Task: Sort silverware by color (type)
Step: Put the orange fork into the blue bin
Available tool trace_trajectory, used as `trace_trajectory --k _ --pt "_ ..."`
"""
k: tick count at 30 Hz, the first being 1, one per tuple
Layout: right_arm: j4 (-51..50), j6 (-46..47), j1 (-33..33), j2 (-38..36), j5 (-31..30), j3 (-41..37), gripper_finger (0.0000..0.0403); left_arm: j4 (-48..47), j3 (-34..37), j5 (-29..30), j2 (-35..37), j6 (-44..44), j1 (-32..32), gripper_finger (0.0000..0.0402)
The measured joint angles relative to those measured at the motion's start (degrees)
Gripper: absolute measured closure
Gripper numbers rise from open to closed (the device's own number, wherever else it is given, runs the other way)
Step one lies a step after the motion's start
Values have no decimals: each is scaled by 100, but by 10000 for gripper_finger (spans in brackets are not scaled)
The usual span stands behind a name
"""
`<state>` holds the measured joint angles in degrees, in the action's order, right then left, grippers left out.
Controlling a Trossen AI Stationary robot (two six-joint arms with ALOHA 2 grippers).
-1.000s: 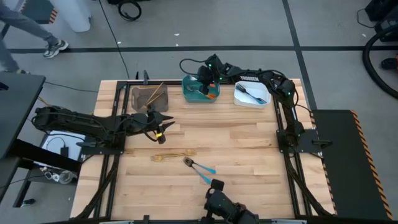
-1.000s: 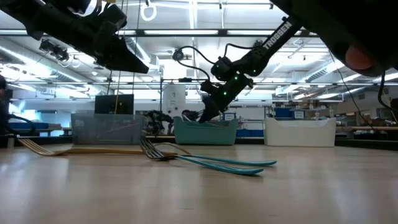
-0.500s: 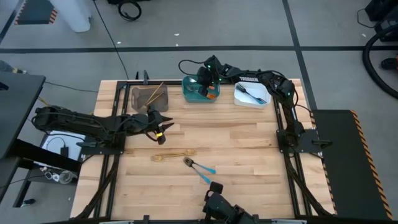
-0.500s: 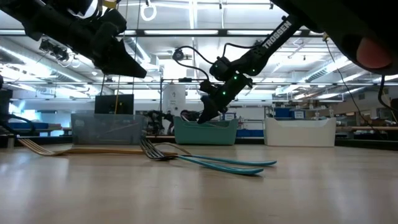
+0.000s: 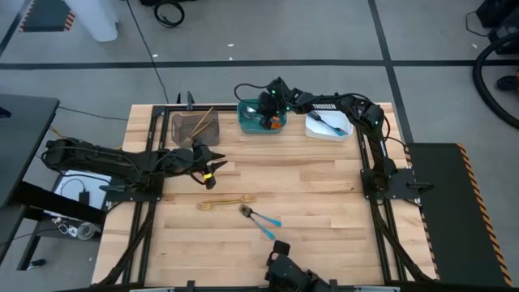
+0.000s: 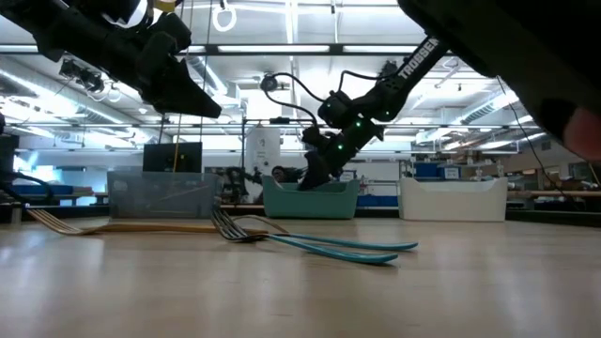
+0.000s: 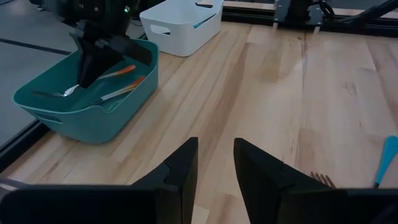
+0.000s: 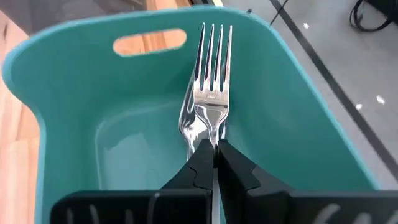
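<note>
The left gripper (image 7: 215, 163) hangs over the bare wooden table (image 7: 298, 93), its two dark fingers (image 7: 177, 174) parted with nothing between them. Farther off sits the teal bin (image 7: 87, 102) — orange-handled silverware (image 7: 115, 92) lies inside, and the right gripper (image 7: 93, 59) reaches down into it. Just beyond stands the white bin (image 7: 180, 22); a blue-handled fork (image 7: 385, 163) lies at the picture's edge.

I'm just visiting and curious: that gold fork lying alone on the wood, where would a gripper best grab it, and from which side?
Probably mid-handle, coming straight down from above. The gold fork lies flat on the table, so only its slim handle offers two free sides to pinch across; its handle ends near the blue-handled pieces.
</note>
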<state>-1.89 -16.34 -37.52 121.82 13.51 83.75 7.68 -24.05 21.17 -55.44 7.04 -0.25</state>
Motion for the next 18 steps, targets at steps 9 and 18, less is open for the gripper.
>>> trace_trajectory --k 9,18 --pt "-319 258 81 -4 -79 -5 389 26 0 0 0 -12 0 290" --pt "-555 269 72 -5 -160 -5 389 354 0 -10 0 172 0 290"
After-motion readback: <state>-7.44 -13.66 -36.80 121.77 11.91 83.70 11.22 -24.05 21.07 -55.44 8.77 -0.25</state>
